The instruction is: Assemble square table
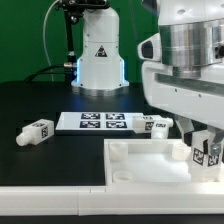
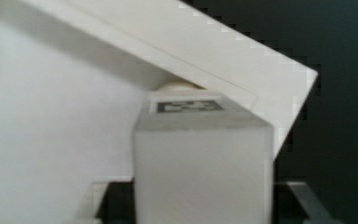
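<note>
The square table's top (image 1: 140,168) is a white tray lying at the front right of the exterior view. Above its near right corner my gripper (image 1: 203,157) is shut on a white leg (image 1: 207,150) with a black-and-white tag, held upright. In the wrist view that leg (image 2: 197,150) fills the space between both dark fingers (image 2: 115,200), and its tagged end meets a corner of the table top (image 2: 87,90). A second leg (image 1: 36,131) lies loose at the left. A third leg (image 1: 158,125) rests by the tray's far edge.
The marker board (image 1: 98,122) lies flat behind the tray on the black table. The arm's white base (image 1: 98,60) stands at the back, with a dark stand beside it. A white strip (image 1: 50,192) runs along the front edge.
</note>
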`<state>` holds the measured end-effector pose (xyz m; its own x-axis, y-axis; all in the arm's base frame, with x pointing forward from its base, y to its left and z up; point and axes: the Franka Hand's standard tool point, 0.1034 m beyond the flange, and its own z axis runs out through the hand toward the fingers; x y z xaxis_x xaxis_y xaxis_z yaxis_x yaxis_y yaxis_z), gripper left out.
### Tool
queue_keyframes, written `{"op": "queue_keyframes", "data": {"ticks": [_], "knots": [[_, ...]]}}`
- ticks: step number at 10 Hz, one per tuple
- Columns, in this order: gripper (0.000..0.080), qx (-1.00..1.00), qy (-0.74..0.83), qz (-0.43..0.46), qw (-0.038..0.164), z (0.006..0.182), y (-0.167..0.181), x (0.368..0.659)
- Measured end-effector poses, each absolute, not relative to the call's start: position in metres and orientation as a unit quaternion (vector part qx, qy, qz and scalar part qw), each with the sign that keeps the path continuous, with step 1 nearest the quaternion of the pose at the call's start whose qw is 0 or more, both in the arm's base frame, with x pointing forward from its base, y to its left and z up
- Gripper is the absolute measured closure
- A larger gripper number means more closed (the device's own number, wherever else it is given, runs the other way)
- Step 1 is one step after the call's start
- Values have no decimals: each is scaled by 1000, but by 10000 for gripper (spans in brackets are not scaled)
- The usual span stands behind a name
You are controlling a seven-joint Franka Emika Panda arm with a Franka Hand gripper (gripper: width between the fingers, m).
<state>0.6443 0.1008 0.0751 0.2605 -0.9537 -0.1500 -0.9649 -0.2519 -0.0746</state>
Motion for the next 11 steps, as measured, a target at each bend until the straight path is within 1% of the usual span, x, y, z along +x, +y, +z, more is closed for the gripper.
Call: {"op": "queue_keyframes", "data": {"ticks": [1, 3, 4, 5, 6, 7, 11], "knots": [[512, -774, 627, 40, 76, 75, 100, 644], [511, -785, 613, 39, 76, 74, 100, 644], [307, -788, 609, 39, 76, 73, 100, 644], [307, -851, 519, 26, 76, 72, 100, 644], [181, -887, 455, 21, 76, 73, 104, 642], [159, -923, 377, 9, 69, 74, 111, 641], [150, -972, 225, -3, 67, 73, 110, 641]]}}
